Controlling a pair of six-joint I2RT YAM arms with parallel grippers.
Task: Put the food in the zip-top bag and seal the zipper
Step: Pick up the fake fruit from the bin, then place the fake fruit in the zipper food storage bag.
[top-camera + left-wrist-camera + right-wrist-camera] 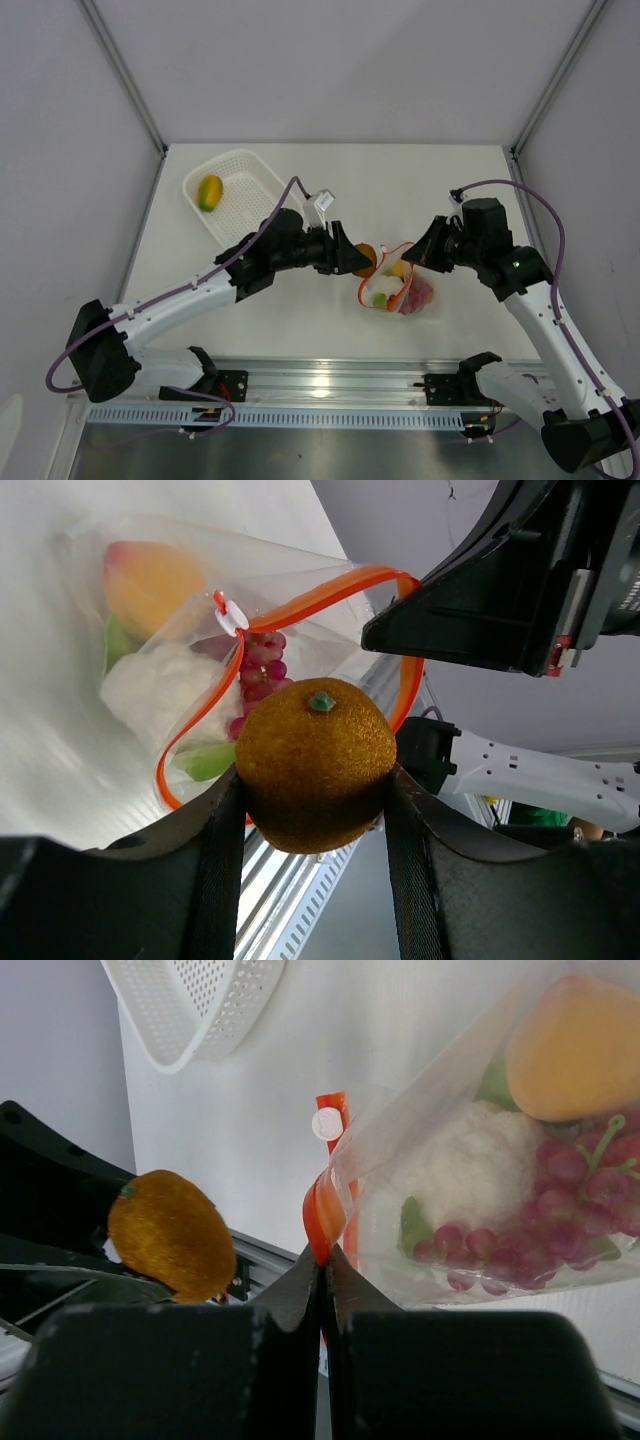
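My left gripper (315, 785) is shut on the orange (316, 735), holding it in the air just left of the zip-top bag's (405, 292) open mouth. My right gripper (325, 1253) is shut on the red-orange zipper (322, 1210) at the mouth's edge and holds it up. Inside the clear bag lie a peach-coloured piece (575, 1050), a white-and-green piece (465, 1165) and a red grape cluster (570, 1205). From above, the left gripper (352, 258) and the right gripper (422, 252) face each other across the bag. A yellow-green mango (209, 192) rests in the basket.
A white mesh basket (255, 190) stands at the table's far left, behind the left arm. The metal rail (330, 380) with both arm bases runs along the near edge. Walls close off the table's left and right sides.
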